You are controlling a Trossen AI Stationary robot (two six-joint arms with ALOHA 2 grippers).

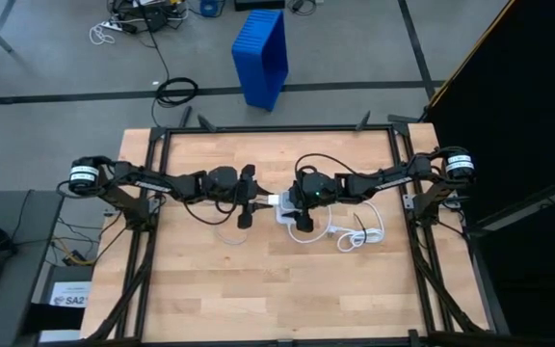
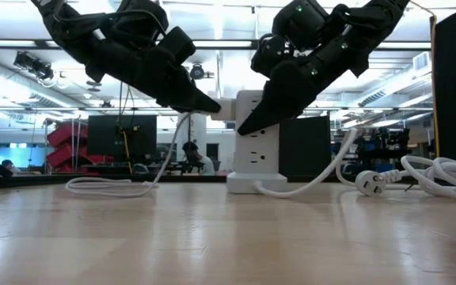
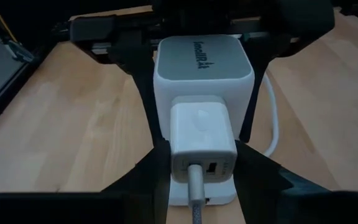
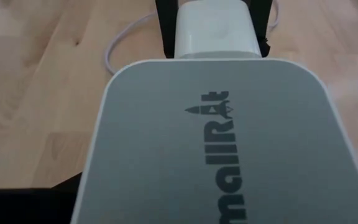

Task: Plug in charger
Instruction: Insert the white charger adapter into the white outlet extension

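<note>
The small pale white rounded charger brick, with a thick grey-white cord leaving its near face, sits pressed against the side face of a white cube-shaped power tower with a grey top. The left tool pinches the charger between its two dark fingers, one on each side. In the right wrist view the charger shows just beyond the tower's grey top. The right tool is closed around the tower from the opposite side, its fingers spread wide over the white body. The tower stands upright on the light wooden bench, near its middle. A white coiled cable with a round plug lies on the bench just beside the tower, on the right arm's side.
</note>
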